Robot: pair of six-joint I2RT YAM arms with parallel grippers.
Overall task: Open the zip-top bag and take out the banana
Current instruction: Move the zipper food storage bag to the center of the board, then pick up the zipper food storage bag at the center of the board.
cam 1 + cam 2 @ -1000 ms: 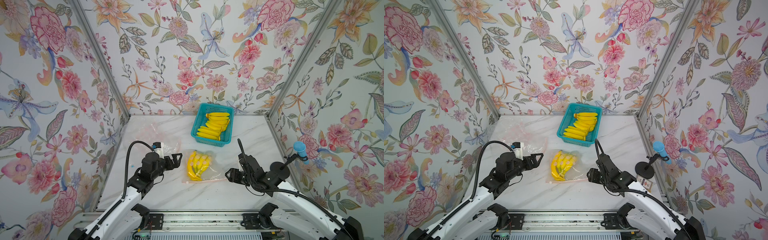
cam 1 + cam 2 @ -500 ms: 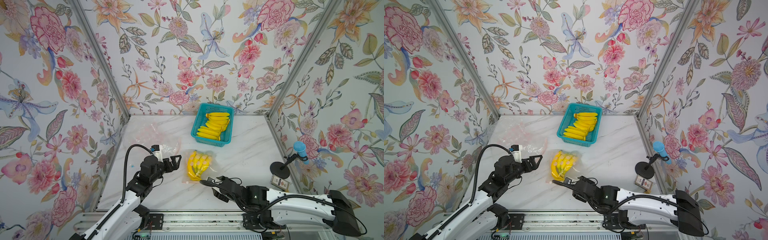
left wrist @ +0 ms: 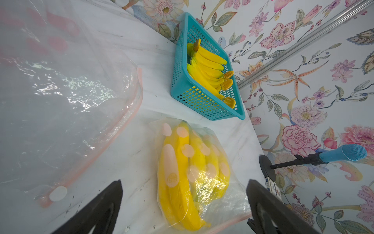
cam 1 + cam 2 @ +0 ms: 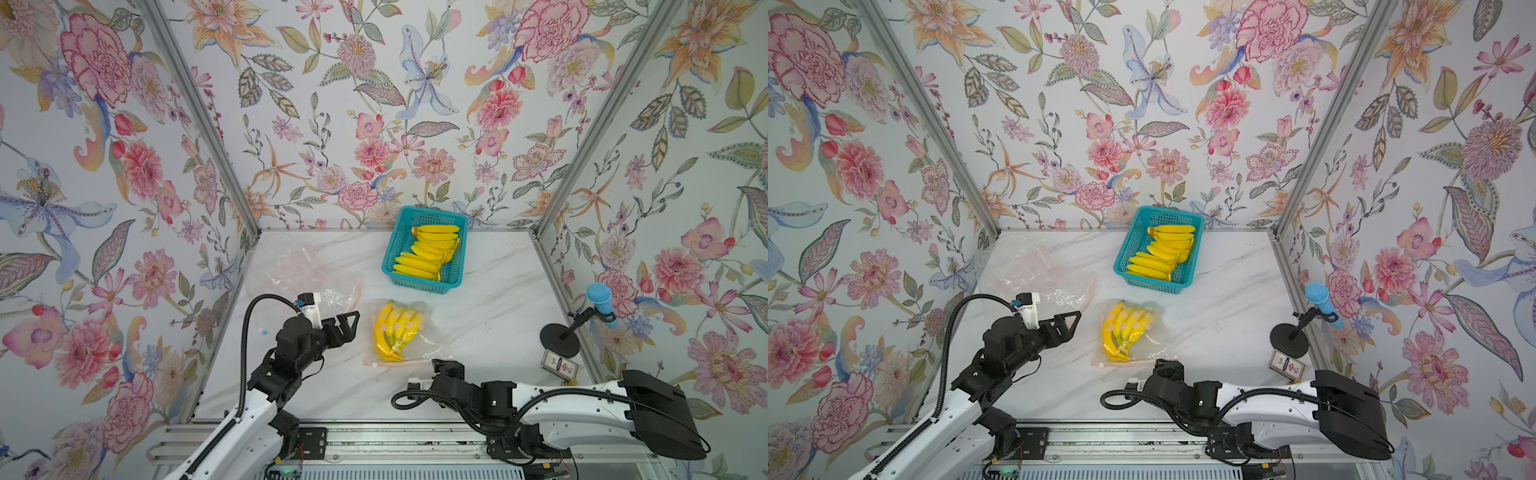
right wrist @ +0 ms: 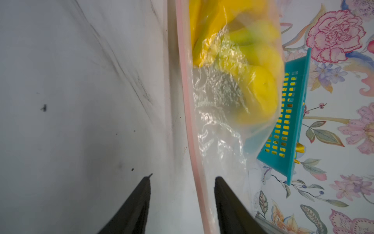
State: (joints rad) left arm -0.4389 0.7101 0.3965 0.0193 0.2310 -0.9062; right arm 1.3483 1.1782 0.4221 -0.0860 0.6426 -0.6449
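Right fingers (image 5: 133, 206) straddle bag seal (image 5: 187, 101) (unclamped).

The clear bag (image 4: 430, 351), printed with pale pink spots, lies flat just beside the teal basket (image 4: 419, 283), on its robot-facing side. Its pink zip strip runs along the edge farthest from the basket and looks shut. A yellow banana bunch (image 4: 390, 332) lies inside, with its tips toward the basket.

The right arm, upright a second ago, now stretches low along the desk's (image 4: 498, 291) front, its end effector (image 4: 445, 366) at the zip-top bag's (image 4: 424, 347) zip edge, jaws narrowing.
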